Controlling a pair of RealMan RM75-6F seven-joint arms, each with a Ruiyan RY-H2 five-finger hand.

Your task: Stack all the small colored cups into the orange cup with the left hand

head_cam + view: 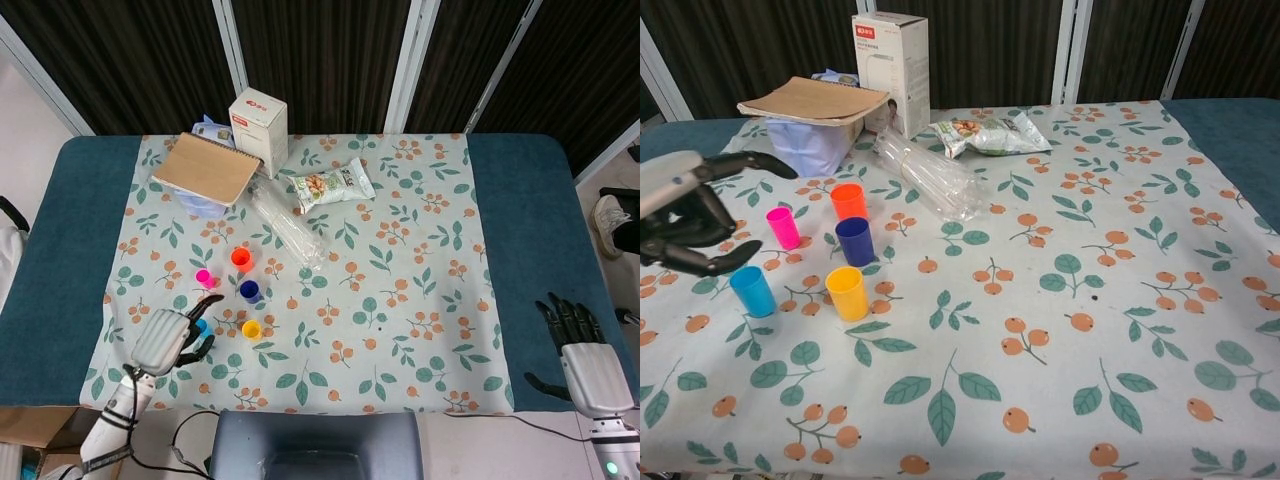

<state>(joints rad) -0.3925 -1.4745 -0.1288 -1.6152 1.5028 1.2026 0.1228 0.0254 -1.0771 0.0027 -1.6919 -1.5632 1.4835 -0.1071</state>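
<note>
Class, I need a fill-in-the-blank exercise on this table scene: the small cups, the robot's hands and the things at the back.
1. The left hand hovers above the ____ cup.
2. The dark blue cup stands between the orange cup and the ____ cup.
3. The clear plastic packaging lies on the ____.
4. A brown notebook lies beside the white ____.

Missing words: light blue; yellow; table; box

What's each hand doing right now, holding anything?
Left hand: partly open, fingers curled above the light blue cup, holding nothing.
Right hand: open, holding nothing, near the table's edge.
</note>
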